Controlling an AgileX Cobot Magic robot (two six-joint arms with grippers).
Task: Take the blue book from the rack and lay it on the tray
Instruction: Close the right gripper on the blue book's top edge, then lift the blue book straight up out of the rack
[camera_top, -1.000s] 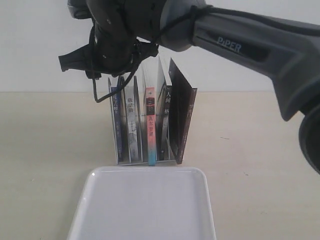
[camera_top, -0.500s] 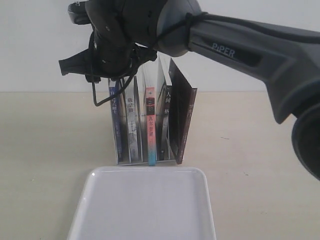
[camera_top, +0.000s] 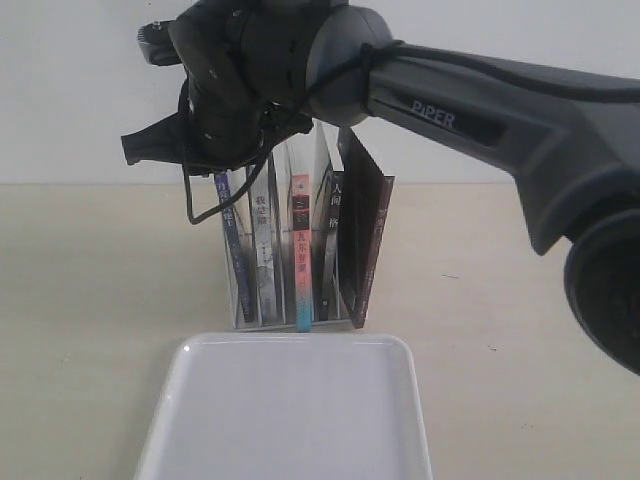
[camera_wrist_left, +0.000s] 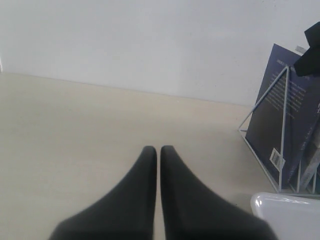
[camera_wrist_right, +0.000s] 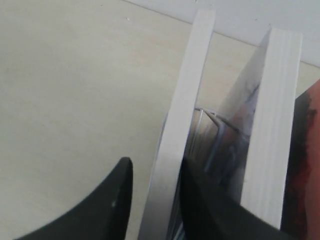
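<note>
The blue book (camera_top: 228, 240) stands in the leftmost slot of the white wire rack (camera_top: 243, 322); its back cover (camera_wrist_left: 295, 130) faces the left wrist view behind the rack wires (camera_wrist_left: 263, 98). My right gripper (camera_top: 232, 162) reaches across from the right and hangs over its top. Seen from the right wrist, the gripper (camera_wrist_right: 155, 165) is open and straddles the book's white page edge (camera_wrist_right: 182, 120), with a gap at one finger (camera_wrist_right: 112, 200). The white tray (camera_top: 290, 420) lies in front of the rack. My left gripper (camera_wrist_left: 159, 149) is shut and holds nothing, low over the table.
To the right of the blue book, the rack holds a grey-spined book (camera_top: 263, 250), a red-and-teal-spined book (camera_top: 300, 250) and two dark books (camera_top: 365, 240) leaning right. A tray corner (camera_wrist_left: 285, 215) shows near the left gripper. A white wall runs behind the table.
My right gripper has sunk slightly onto the top of the blue book. The blue book has tilted a little; the other books and tray have not moved.
</note>
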